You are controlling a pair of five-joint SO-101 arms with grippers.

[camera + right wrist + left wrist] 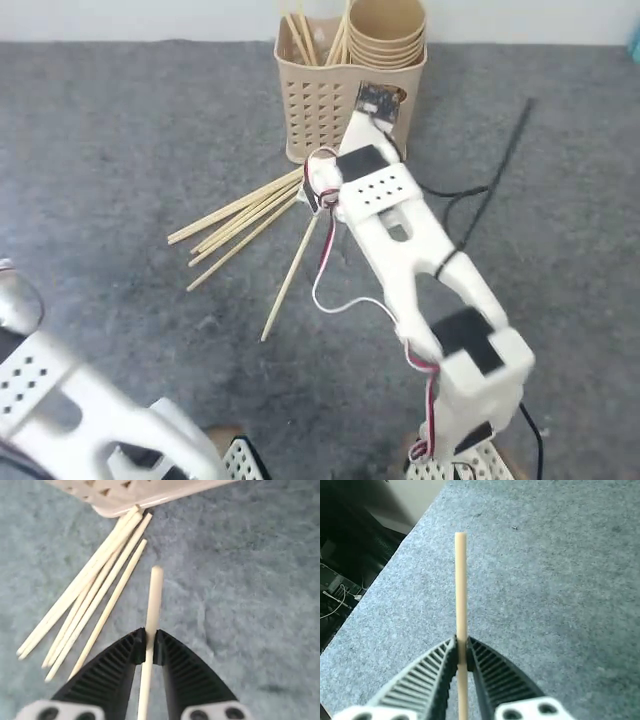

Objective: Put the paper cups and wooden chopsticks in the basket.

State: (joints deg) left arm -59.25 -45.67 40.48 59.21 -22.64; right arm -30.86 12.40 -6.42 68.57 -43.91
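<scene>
The left claw (461,652) is clamped tight on a pale round wooden chopstick (460,585), with the grey felt-covered worktop (545,580) beneath. The right claw (149,645) pinches a second wooden chopstick (154,595) beside a fan of loose wooden chopsticks (95,587). Their ends lie at the foot of the beige perforated plastic basket (320,100), which holds stacked tan paper cups (387,35).

Right arm (410,250) stretched far, right gripper (150,647) clamping a chopstick (155,595); left arm (70,410) near, left gripper (462,652) pinching a second chopstick (460,580).
</scene>
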